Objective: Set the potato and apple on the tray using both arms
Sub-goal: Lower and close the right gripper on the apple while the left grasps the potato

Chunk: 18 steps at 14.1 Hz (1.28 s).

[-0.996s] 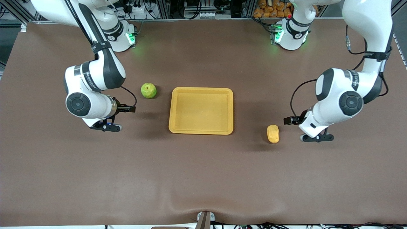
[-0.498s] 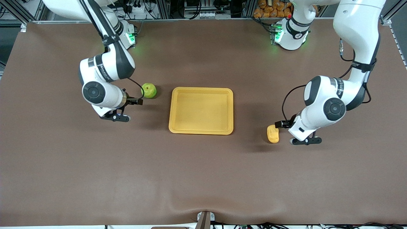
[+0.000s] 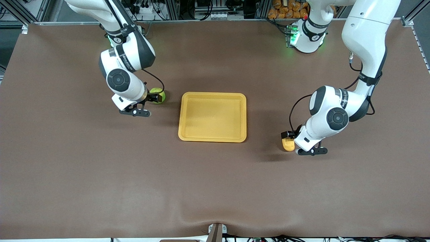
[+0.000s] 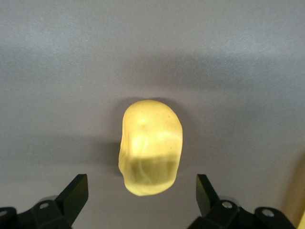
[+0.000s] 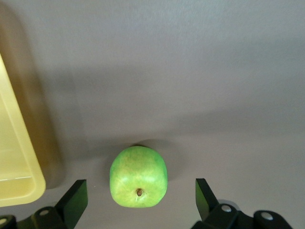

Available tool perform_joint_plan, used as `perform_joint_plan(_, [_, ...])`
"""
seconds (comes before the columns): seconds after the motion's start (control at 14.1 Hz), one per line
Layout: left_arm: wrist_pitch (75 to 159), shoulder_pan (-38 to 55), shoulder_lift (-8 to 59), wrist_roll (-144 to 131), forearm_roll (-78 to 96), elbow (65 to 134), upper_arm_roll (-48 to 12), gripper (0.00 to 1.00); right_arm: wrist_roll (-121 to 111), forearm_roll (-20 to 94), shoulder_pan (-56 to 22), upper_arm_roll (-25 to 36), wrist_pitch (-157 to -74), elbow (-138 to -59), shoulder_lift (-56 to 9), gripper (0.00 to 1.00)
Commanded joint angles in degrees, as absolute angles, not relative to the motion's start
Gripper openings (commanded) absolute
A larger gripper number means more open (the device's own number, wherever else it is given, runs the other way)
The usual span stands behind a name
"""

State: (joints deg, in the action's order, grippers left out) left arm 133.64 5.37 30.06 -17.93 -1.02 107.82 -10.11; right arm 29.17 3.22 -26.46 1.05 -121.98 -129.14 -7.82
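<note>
Potato (image 4: 151, 147) under open left gripper (image 4: 139, 198).

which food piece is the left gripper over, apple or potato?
The potato: oblong, yellow-orange, toward the left arm's end of the table, under the open left gripper. The round green apple is under the right gripper.
</note>
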Motion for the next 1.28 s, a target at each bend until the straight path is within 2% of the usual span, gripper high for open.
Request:
perform_joint_plan(0.0, [135.6, 6.0, 31.0, -19.2, -0.9, 107.8, -9.8, 0.99, 30.4, 3.7, -27.8, 1.3, -124.3, -134.6, -4.0, 1.0])
perform_joint_plan(0.21, [137.2, 6.0, 32.0, -19.4, -0.9, 107.8, -9.8, 0.9, 34.9, 3.7, -30.9, 1.3, -127.2, -136.6, -3.9, 1.0])
perform_joint_plan(0.5, [140.0, 6.0, 33.5, -21.3, -0.9, 107.8, -9.8, 0.78, 35.2, 3.7, -30.9, 1.4, -132.3, -139.6, -4.0, 1.0])
perform_joint_plan(0.57, [140.0, 6.0, 33.7, -21.4, -0.9, 107.7, -9.8, 0.71, 35.2, 3.7, -31.0, 1.4, -133.1, -140.3, -4.0, 1.0])
perform_joint_plan(0.64, [140.0, 5.9, 33.7, -21.4, -0.9, 107.7, -9.8, 0.55, 35.2, 3.7, -30.9, 1.4, -134.1, -141.0, -4.0, 1.0])
perform_joint_plan(0.85, [139.6, 6.5, 33.0, -21.3, -0.9, 107.7, -9.8, 0.23, 35.2, 3.7, -30.9, 1.4, -137.3, -142.0, -4.5, 1.0])
perform_joint_plan(0.92, [139.2, 7.0, 32.3, -21.2, -0.9, 107.7, -9.8, 0.19, 35.2, 3.7, -30.9, 1.4, -137.8, -142.5, -4.6, 1.0])
perform_joint_plan(1.21, [134.2, 11.8, 28.0, -21.4, -1.0, 107.0, -9.8, 0.15, 35.2, 3.7, -30.8, 1.4, -138.3, -142.7, -5.0, 1.0])
